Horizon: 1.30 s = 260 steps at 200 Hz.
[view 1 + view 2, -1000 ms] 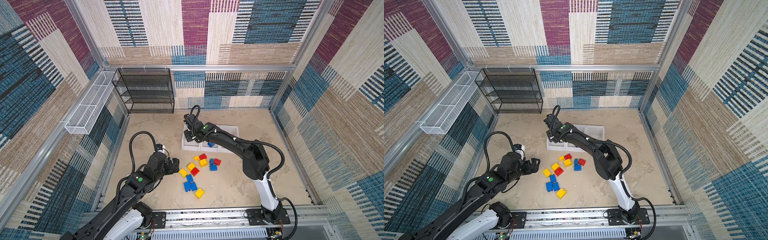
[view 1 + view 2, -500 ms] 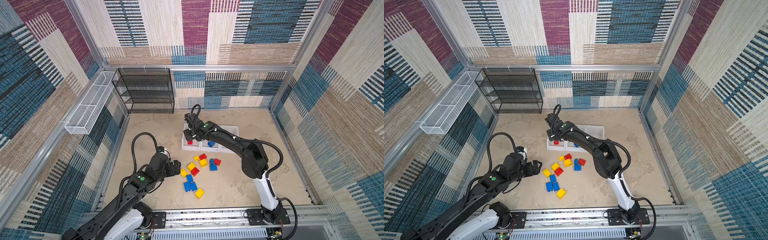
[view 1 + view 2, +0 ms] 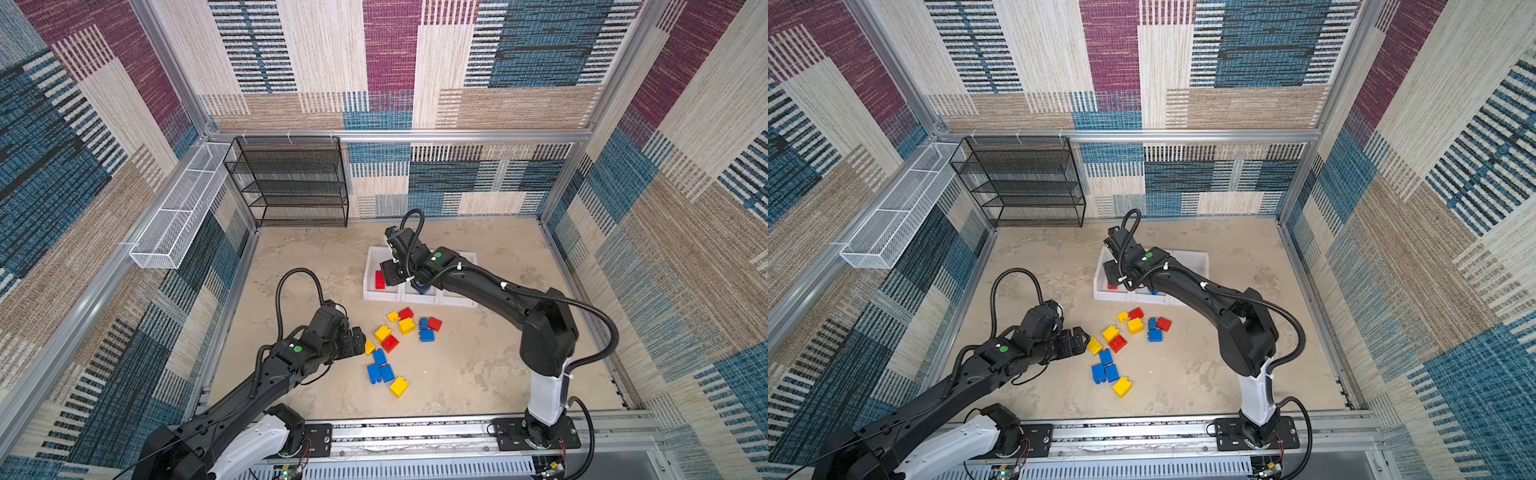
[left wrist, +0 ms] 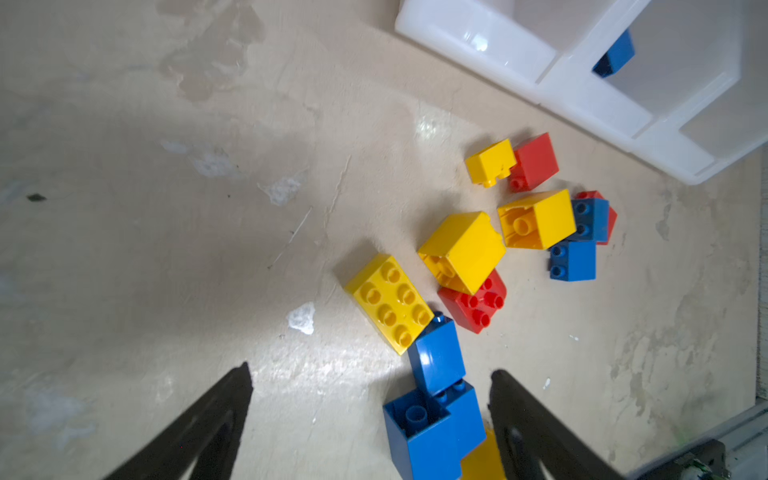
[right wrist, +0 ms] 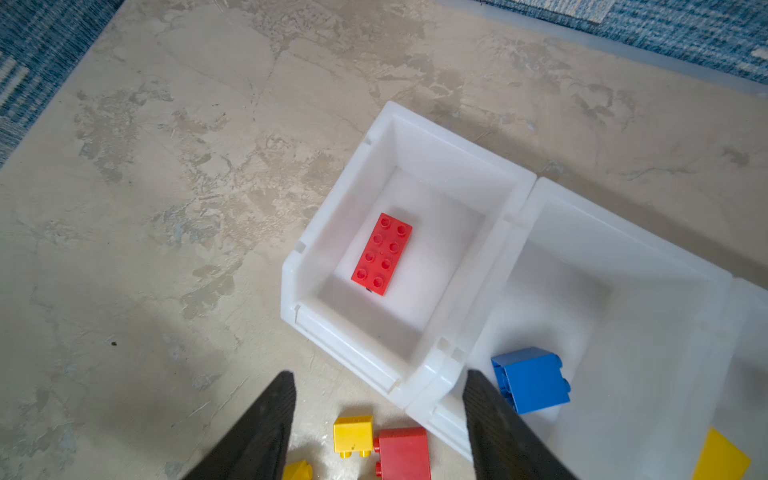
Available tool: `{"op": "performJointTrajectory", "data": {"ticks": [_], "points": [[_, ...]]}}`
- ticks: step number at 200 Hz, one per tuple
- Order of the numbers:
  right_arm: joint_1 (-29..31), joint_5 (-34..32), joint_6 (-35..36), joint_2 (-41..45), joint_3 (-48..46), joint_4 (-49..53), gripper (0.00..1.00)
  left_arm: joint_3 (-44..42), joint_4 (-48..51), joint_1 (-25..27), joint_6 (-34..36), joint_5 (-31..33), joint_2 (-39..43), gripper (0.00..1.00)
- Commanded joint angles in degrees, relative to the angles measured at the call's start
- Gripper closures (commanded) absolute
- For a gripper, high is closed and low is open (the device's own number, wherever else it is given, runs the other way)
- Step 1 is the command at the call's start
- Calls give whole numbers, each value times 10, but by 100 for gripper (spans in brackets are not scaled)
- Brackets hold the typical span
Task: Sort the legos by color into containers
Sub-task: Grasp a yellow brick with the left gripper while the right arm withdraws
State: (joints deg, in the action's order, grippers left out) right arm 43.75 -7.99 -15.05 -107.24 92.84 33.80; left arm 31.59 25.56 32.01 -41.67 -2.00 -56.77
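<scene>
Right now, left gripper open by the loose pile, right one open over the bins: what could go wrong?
1. The left gripper stands open at the edge of tightly packed legos: the long yellow brick touches a blue brick, so closing may catch two colors or scatter neighbours.
2. The right gripper hangs over the front lip of the white bins; a low sweep back to the pile could nudge the row.

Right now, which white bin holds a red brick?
The left-end bin in both top views, holding one long red brick lying flat; the middle bin holds a blue brick.
</scene>
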Motion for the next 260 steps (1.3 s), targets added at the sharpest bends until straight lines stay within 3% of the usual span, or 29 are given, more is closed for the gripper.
{"op": "performJointTrajectory", "data": {"ticks": [1, 93, 198, 260], "points": [[1, 1, -29, 58, -69, -32, 33, -3, -35, 2, -35, -28, -27, 9], [1, -24, -112, 259, -296, -23, 34, 74, -36, 16, -42, -38, -213, 24], [1, -41, -156, 331, -353, -6, 34, 139, -28, 36, 0, -14, -321, 47], [1, -50, -170, 352, -367, 1, 34, 134, -11, 44, 12, -2, -312, 63]]}}
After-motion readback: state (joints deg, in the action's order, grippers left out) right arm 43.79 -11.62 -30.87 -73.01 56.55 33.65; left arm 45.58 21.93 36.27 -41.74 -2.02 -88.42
